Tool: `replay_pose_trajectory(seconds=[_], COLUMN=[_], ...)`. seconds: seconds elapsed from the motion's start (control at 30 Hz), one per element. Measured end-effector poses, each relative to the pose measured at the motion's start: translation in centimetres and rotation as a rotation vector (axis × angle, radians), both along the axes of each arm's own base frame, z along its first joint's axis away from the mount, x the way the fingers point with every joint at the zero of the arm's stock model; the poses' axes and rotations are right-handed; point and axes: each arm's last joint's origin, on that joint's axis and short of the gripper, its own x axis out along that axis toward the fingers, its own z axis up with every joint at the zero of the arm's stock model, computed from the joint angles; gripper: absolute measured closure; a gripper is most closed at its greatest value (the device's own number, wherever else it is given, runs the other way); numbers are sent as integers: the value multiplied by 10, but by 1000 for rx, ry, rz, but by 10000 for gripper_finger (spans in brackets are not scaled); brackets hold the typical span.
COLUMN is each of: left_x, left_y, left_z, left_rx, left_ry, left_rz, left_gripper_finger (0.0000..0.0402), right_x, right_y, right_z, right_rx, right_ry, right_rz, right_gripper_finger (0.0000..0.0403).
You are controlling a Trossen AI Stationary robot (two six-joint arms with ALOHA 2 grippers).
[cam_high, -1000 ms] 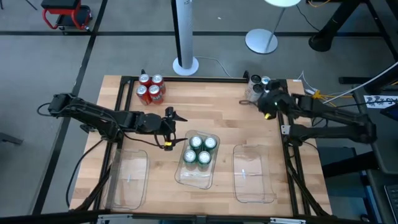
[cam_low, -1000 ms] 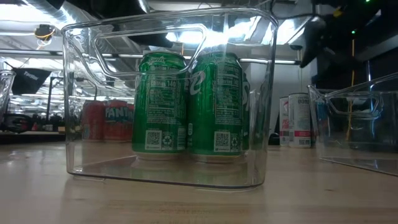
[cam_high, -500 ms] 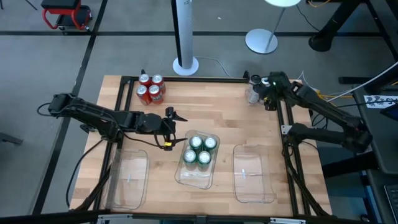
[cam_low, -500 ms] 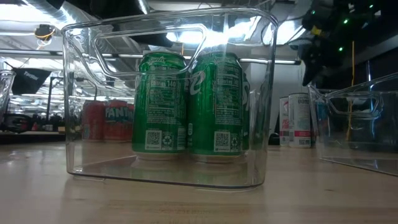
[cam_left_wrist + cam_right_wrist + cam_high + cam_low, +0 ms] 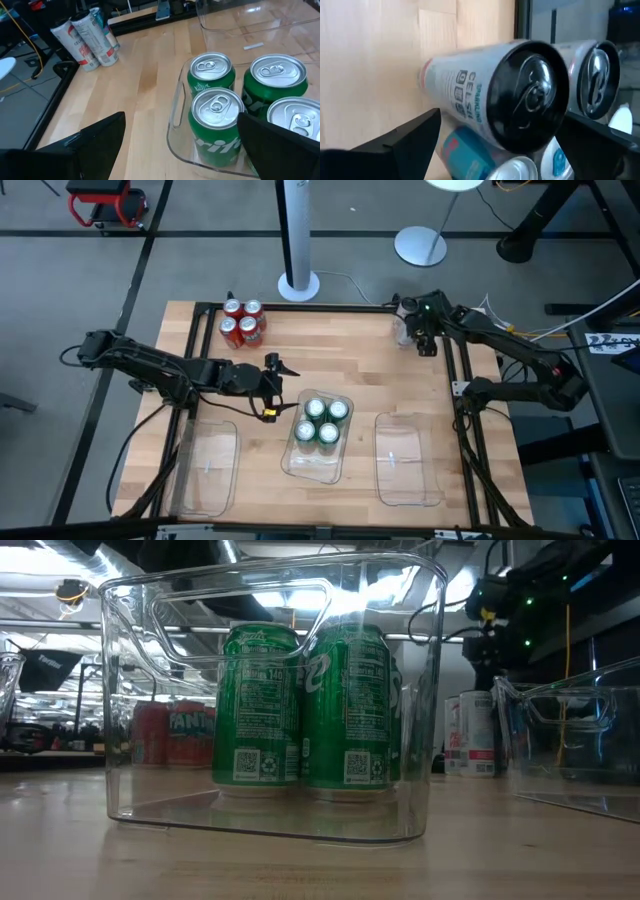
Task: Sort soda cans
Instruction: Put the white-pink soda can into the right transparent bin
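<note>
Several silver-grey soda cans [image 5: 407, 320] stand upright in the table's far right corner. My right gripper [image 5: 424, 332] hangs open just above them; in its wrist view a dark-topped silver can [image 5: 520, 100] lies ahead between the spread fingers, apart from both. Several green cans [image 5: 322, 421] stand in the middle clear tray [image 5: 318, 460]. Several red cans [image 5: 242, 323] stand at the far left. My left gripper [image 5: 276, 370] hovers open left of the middle tray, pointing at the green cans [image 5: 215, 107], with nothing between its fingers.
Two more clear trays, with nothing in them, sit near the front edge, one at the left [image 5: 207, 468] and one at the right [image 5: 408, 458]. A black frame rail [image 5: 330, 305] runs along the far edge behind the cans. Bare wood lies between the red and the silver cans.
My right gripper has swung toward the table's far edge and a little left, sinking and tipping further down until it hangs over the silver cans. It has stayed open. The silver cans have shifted slightly; the left arm and the red and green cans have kept still.
</note>
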Motion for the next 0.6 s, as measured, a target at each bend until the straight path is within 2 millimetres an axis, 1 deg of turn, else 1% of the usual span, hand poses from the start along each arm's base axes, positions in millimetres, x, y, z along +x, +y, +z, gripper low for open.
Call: replay_pose_trajectory(seconds=[0.1,0.33,0.6], left_x=[0,0,0], left_y=[0,0,0], left_z=[0,0,0], left_rx=[-5,-7,-10], left_ry=[-2,-5,-5], left_rz=[3,3,5], left_gripper_finger=[31,31,31], right_x=[2,4,5], right_y=[1,2,0], right_z=[1,1,2], right_rx=[31,59,37], right_ry=[-47,-84,-98], right_rz=[38,101,99], right_gripper_finger=[27,27,27])
